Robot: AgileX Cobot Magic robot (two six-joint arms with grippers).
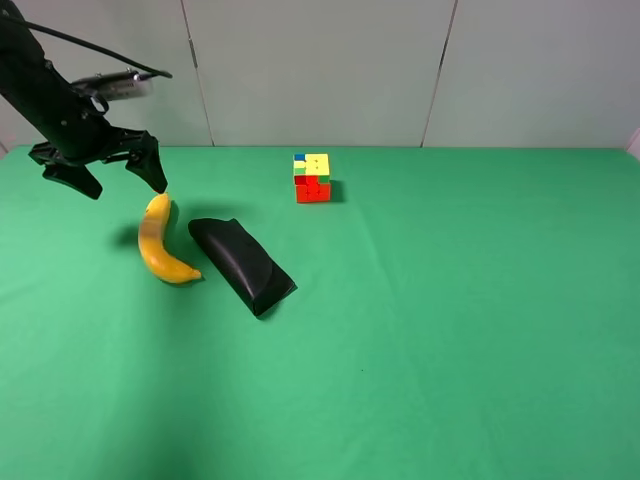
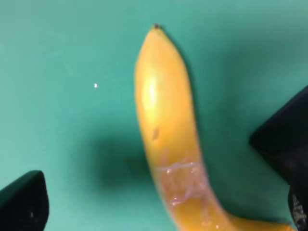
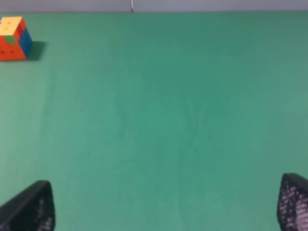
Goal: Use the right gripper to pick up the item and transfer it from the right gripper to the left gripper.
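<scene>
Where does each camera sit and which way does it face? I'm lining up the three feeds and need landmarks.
Exterior high: mounted high off the arms, looking down on the green table; shows the banana, black case, puzzle cube and the left gripper.
Left wrist: on the left arm, aimed down at the banana between open fingertips.
Right wrist: on the right arm, looking across bare cloth toward the cube; fingertips at the frame edge.
Shared: banana in exterior and left wrist; cube in exterior and right wrist.
</scene>
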